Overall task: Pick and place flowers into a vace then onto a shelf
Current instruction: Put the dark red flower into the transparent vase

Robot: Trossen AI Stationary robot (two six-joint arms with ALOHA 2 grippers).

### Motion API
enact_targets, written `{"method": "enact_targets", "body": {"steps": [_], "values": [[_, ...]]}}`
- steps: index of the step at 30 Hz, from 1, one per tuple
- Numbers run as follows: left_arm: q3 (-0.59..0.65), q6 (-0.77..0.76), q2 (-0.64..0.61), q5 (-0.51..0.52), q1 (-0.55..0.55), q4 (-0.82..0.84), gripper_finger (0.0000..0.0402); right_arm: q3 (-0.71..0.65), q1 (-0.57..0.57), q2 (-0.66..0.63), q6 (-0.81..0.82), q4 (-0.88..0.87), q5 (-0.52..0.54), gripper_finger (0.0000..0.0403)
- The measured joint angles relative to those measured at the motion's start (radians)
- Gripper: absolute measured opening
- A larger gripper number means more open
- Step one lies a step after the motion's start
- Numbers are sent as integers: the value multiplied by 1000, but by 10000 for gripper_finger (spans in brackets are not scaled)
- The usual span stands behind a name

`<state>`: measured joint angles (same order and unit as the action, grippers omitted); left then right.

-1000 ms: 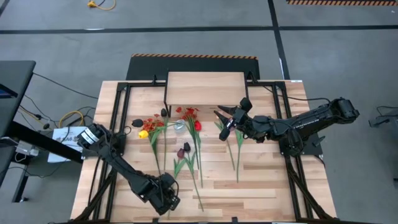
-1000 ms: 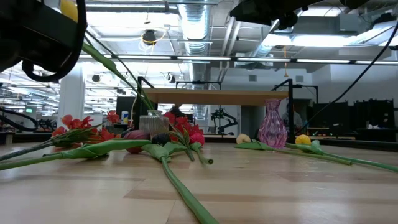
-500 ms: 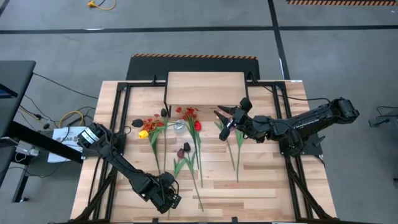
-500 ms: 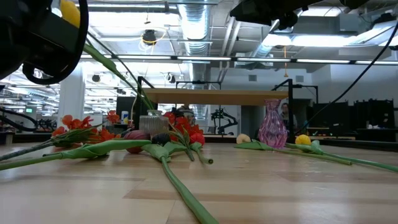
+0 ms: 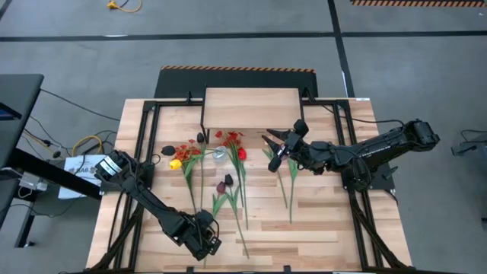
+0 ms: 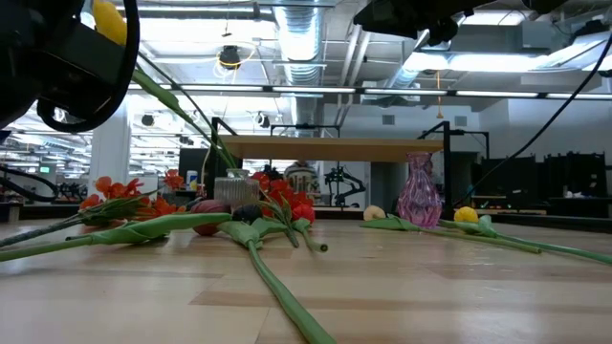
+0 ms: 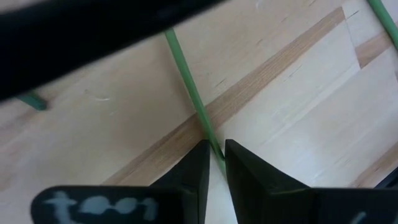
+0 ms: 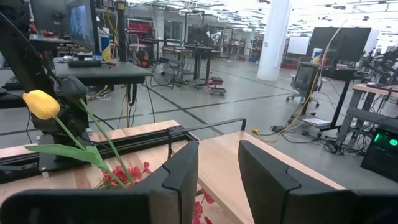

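**At lower centre of the high view: left hand nipping a tulip stem**

At the lower centre of the high view, left hand (image 5: 204, 245) down at the desk (image 5: 319, 228), fingers (image 7: 194, 168) nearly closed around the thin green stem (image 7: 189, 93) of the dark red tulip (image 6: 111, 21), its bloom still lying on the desk. Likely light, springy and slick plastic; best pinched near the stem's cut end, squarely, to stop twisting. Right hand (image 5: 275, 149) waiting mid-frame, part open, holding nothing visible. Remaining flowers (image 5: 228, 164) strewn mid-desk; pink vase (image 6: 419, 192) upright near the shelf (image 5: 251, 105).
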<state>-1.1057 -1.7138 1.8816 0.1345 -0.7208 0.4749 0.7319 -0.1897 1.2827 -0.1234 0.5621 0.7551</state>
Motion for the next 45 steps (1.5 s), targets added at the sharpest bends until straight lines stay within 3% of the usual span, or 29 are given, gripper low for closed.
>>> {"method": "enact_targets", "body": {"steps": [9,24,33,41,45], "values": [[1,-10,1,37,-19,6,8,0,0,0,0,0,0,108],[2,-144,5,165,-89,3,3,0,0,0,0,0,-3,108],[-81,-201,6,282,-133,110,2,0,0,0,-21,66,-234,108],[-190,-206,5,424,-170,252,1,0,0,0,-22,76,-273,108],[-233,-151,4,500,-183,309,1,0,-1,0,-8,115,-349,108]]}}
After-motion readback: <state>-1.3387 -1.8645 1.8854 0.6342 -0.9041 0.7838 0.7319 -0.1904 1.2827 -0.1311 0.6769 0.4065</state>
